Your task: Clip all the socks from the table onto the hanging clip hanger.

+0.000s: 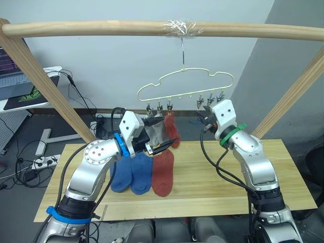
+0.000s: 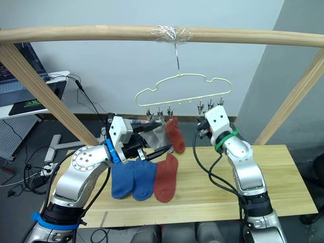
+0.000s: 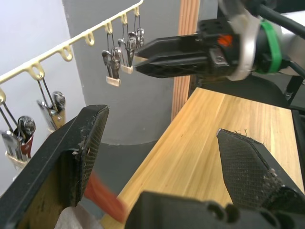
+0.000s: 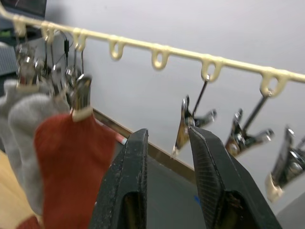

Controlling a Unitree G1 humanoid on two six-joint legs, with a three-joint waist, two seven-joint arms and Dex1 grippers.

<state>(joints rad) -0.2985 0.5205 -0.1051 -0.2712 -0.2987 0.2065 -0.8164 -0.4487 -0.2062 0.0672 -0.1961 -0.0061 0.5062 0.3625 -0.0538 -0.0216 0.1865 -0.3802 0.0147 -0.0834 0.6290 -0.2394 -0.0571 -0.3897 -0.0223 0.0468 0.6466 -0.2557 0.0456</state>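
The clip hanger [image 1: 187,86], a thin pale yellow wire cloud shape, is hung by its metal hook from a round wooden pole [image 1: 162,28] above the back edge of the bench [image 1: 202,187]. Two grey socks [image 1: 158,132] and one rust red sock [image 1: 172,129] are already pinned to the clips at its left end. Two blue socks [image 1: 132,174] and a second rust red sock [image 1: 163,174] are laid side by side on the pale plank top, near the back edge and left of the middle.

The left gripper [image 3: 159,157] is held open beside the hanging socks, with nothing between its textured black pads. The right gripper [image 4: 167,186] is raised to the free clips [image 4: 190,121] at the hanger's right end; its fingers are parted by a narrow gap and nothing is gripped.

The hanger is suspended from a single hook, so it can be swung or tipped by any sideways push, and a clip could be missed as a result. The soft knit could be brushed by the left gripper and a pinned sock pulled loose. The small metal clips are stiff and slippery, so a squeeze may slide off.
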